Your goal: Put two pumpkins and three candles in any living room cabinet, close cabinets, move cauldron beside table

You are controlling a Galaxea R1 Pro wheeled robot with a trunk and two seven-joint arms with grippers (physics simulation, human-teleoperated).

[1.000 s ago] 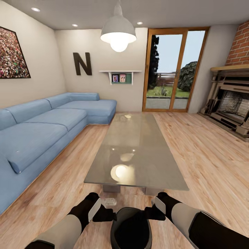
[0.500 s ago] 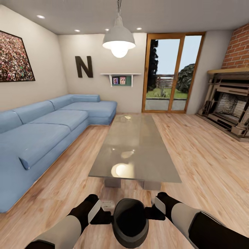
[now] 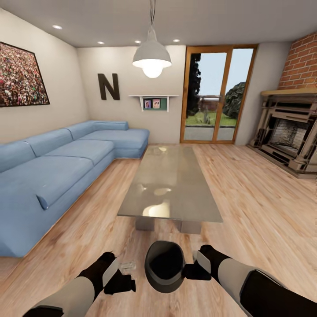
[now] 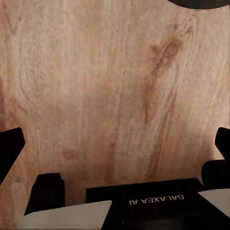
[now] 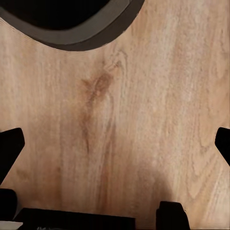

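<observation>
While wide open over bare floor (image 4: 115, 96), both end effectors, left (image 3: 125, 281) and right (image 3: 190, 269), flanking the cauldron (image 3: 164, 266), empty.

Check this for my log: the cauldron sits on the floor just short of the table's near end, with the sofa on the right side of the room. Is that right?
One thing is wrong: the sofa is on the left side of the room, not the right; the fireplace is on the right. The head view shows this. The rest holds: the cauldron sits on the floor just short of the table's near end.
</observation>
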